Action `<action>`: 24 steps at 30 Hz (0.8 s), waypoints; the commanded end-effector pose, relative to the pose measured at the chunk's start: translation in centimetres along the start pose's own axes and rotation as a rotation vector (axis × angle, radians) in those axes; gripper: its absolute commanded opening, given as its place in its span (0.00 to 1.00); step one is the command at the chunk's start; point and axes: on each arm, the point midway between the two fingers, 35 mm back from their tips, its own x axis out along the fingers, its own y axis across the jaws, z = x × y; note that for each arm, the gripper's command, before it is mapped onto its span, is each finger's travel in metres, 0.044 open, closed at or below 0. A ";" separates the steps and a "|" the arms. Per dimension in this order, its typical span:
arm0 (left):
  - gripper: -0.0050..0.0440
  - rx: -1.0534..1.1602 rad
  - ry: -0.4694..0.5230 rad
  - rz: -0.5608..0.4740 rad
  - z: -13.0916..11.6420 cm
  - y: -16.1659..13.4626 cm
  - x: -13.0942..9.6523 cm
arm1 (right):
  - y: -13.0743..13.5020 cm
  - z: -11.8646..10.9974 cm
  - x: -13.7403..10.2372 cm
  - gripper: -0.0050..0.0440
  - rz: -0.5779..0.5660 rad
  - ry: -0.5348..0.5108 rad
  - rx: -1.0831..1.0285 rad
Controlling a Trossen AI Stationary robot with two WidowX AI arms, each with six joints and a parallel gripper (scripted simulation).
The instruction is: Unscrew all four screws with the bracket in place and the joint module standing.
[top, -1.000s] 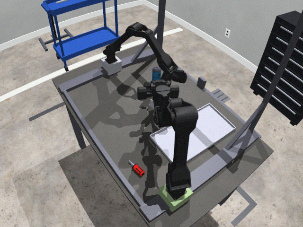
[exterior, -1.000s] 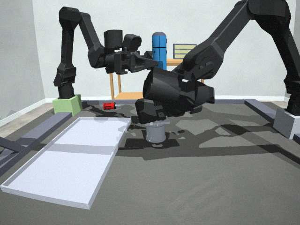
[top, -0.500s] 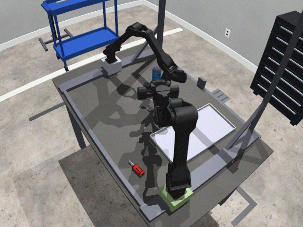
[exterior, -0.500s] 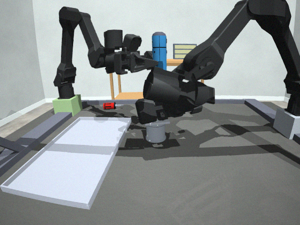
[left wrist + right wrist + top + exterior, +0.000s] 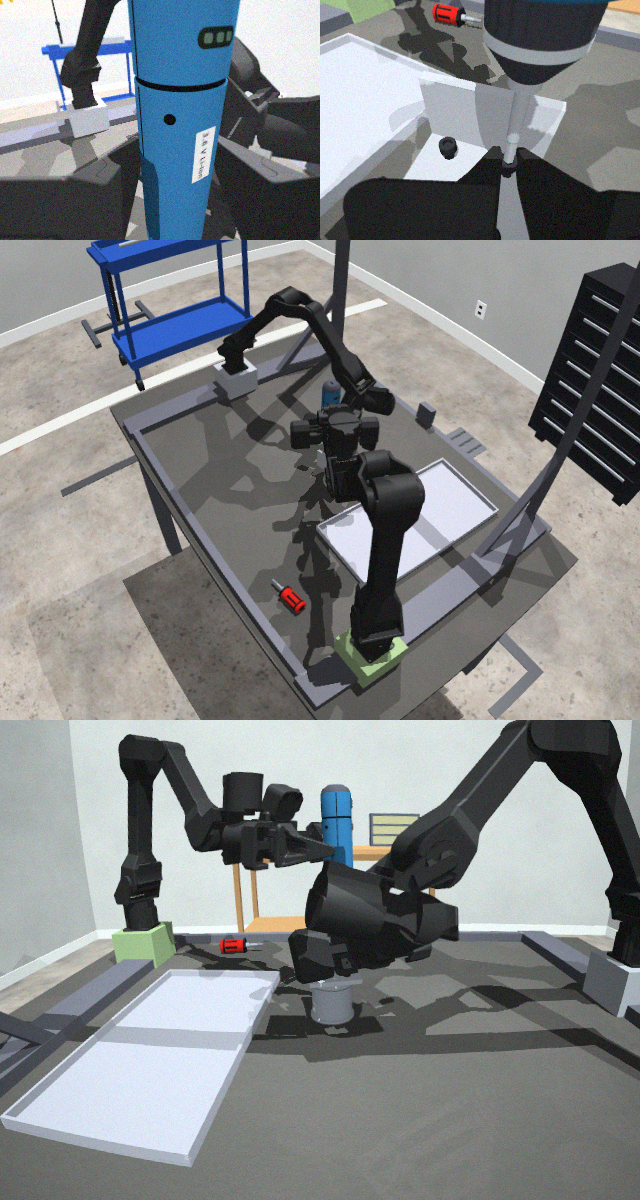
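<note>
White tray [image 5: 454, 498] [image 5: 98, 1146] [image 5: 360, 90] — rim near joint module [image 5: 332, 1004]

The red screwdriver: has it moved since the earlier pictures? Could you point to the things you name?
No, the red screwdriver [image 5: 293, 600] [image 5: 233, 945] [image 5: 448, 15] lies unmoved beside the green block [image 5: 370, 664] [image 5: 139, 945] [image 5: 372, 9].
</note>
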 end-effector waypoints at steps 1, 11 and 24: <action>0.43 0.012 -0.135 -0.006 7.0 -0.2 -0.3 | 0.5 1.1 -0.7 0.11 0.020 -0.002 0.028; 0.43 0.009 -0.114 -0.006 7.0 -0.2 -0.4 | 0.5 1.1 -0.7 0.11 0.020 -0.002 0.028; 0.43 0.009 -0.114 -0.006 7.0 -0.2 -0.4 | 0.5 1.1 -0.7 0.20 0.020 -0.002 0.028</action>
